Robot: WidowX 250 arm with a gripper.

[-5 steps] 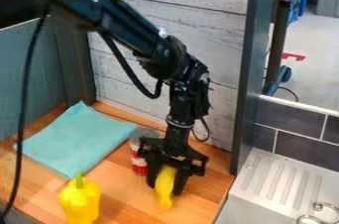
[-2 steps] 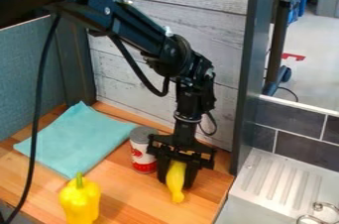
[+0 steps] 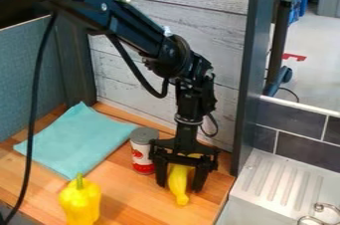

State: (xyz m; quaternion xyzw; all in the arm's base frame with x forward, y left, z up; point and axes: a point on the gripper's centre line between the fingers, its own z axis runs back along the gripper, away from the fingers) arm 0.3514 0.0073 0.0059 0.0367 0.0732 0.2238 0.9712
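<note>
Near the right counter edge (image 3: 223, 195), claw (image 3: 179, 187) spread around yellow toy (image 3: 178, 181), can (image 3: 142, 154) just beside

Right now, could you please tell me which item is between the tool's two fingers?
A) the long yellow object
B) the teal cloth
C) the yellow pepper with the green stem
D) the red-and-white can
A: the long yellow object shows between the spread fingers of the tool, while the can stands outside them.
</note>
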